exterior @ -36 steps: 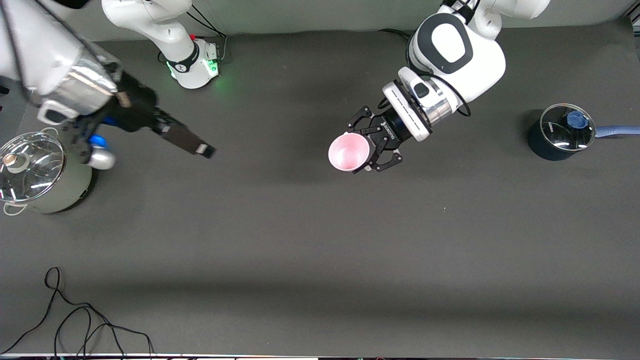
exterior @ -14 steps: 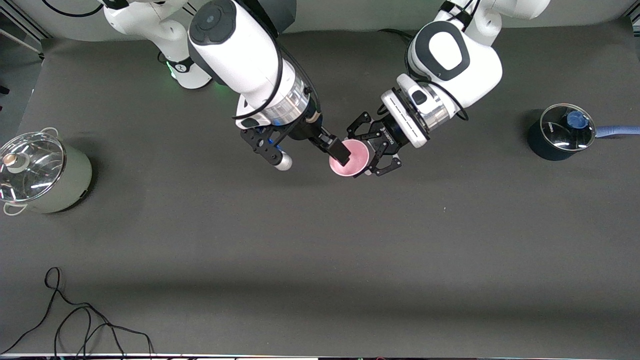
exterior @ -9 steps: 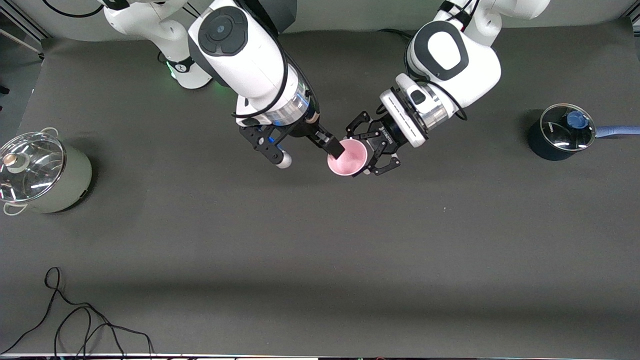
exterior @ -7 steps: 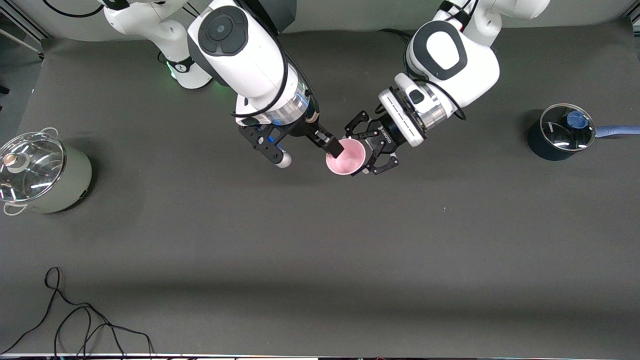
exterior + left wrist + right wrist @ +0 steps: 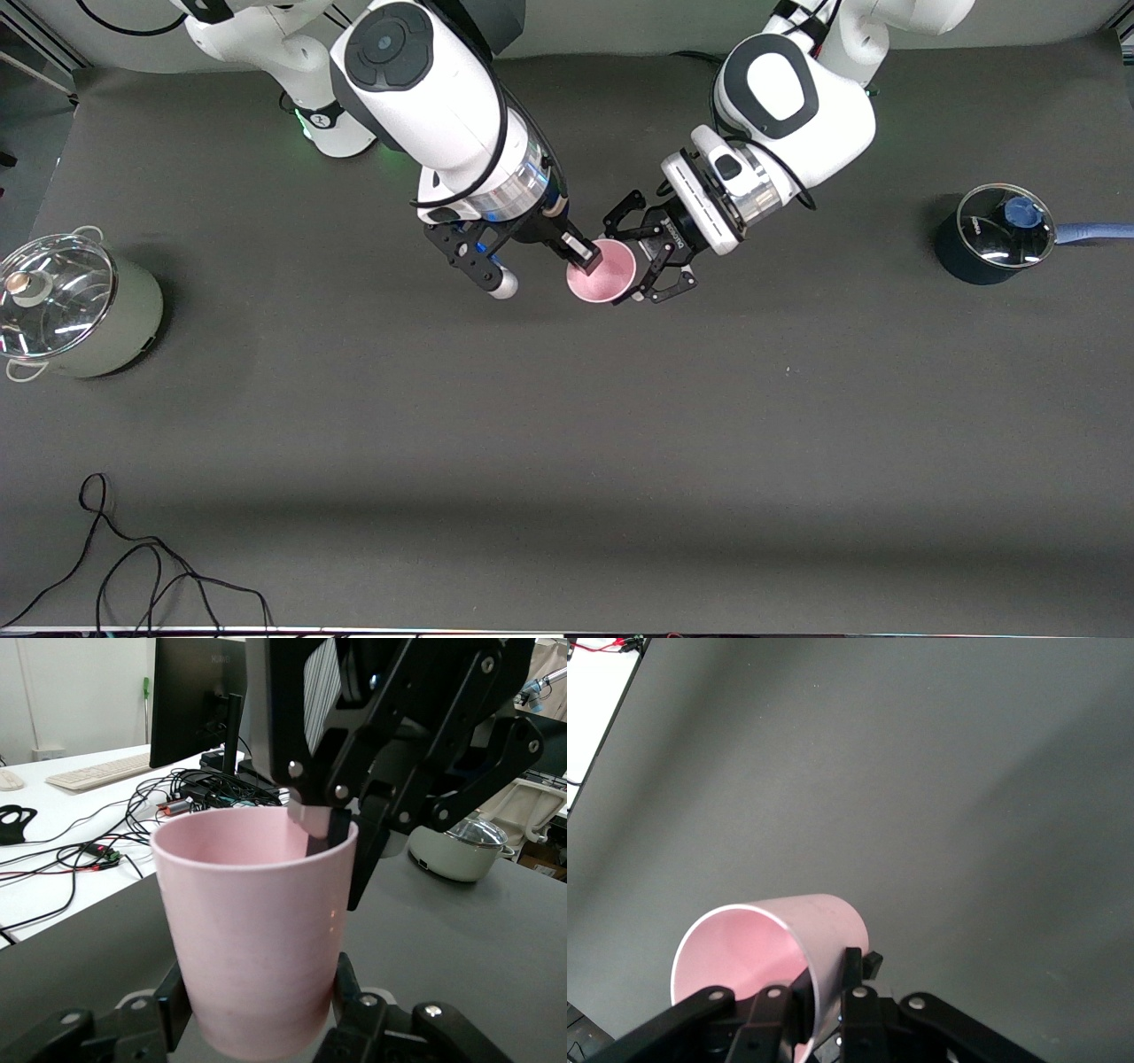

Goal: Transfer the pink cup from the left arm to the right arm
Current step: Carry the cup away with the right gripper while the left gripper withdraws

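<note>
The pink cup (image 5: 604,275) hangs in the air over the middle of the table, held by both arms at once. My left gripper (image 5: 631,264) is shut on the cup's lower body, one finger on each side of it (image 5: 261,997). My right gripper (image 5: 586,255) is shut on the cup's rim, with one finger inside the cup and one outside the wall (image 5: 828,992). In the left wrist view the cup (image 5: 257,930) stands upright and the right gripper (image 5: 341,837) pinches its rim from above. The right wrist view shows the cup's pink inside (image 5: 744,957).
A pale green pot (image 5: 75,306) with a glass lid stands at the right arm's end of the table. A dark blue saucepan (image 5: 992,235) with a glass lid stands at the left arm's end. A black cable (image 5: 133,567) lies near the table's front edge.
My right arm swung in from its end of the table, put one finger into the cup and shut on the rim. The left gripper and cup drifted slightly toward the right arm.
</note>
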